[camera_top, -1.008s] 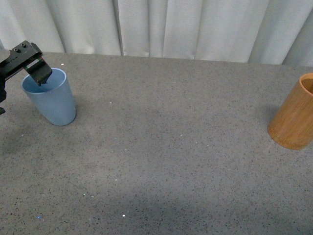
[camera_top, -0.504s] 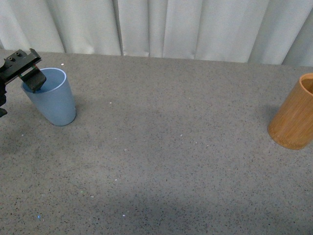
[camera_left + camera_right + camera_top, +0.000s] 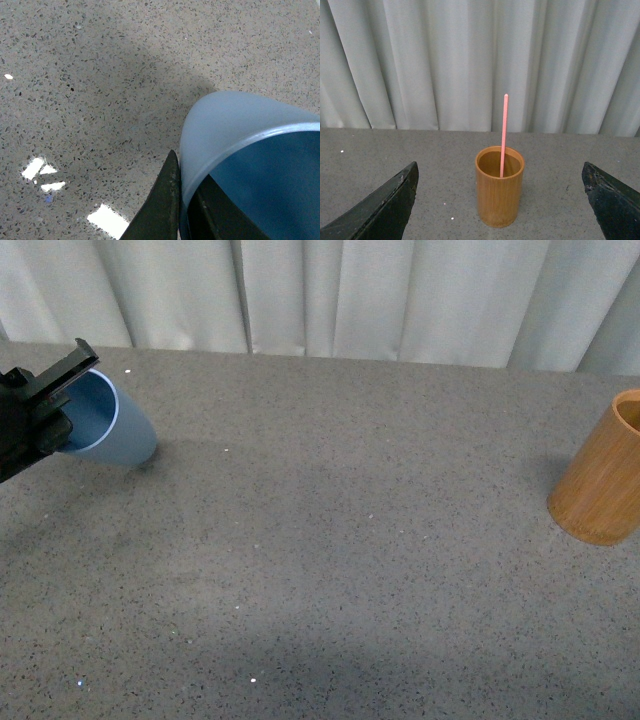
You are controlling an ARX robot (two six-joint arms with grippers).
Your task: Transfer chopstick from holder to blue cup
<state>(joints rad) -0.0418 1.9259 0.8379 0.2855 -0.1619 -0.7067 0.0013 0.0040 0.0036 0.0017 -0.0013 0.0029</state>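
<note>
At the far left of the front view, my left gripper point(image 3: 45, 410) is shut on the rim of the blue cup point(image 3: 115, 425). The cup is tipped over toward the gripper, mouth facing left. One finger is inside the cup and one outside point(image 3: 162, 205) on the blue cup point(image 3: 225, 125) wall. The orange-brown holder point(image 3: 600, 475) stands upright at the right edge. In the right wrist view the holder point(image 3: 499, 192) holds one pink chopstick point(image 3: 503, 132) standing up out of it. My right gripper point(image 3: 502, 207) is open, its fingers wide either side, short of the holder.
A speckled grey table point(image 3: 350, 540) stretches between cup and holder. White curtains point(image 3: 330, 295) hang along the far edge.
The blue cup has tipped from upright toward the left, its mouth turned sideways. My left gripper has moved left and lower with the rim in it. The holder has not moved.
</note>
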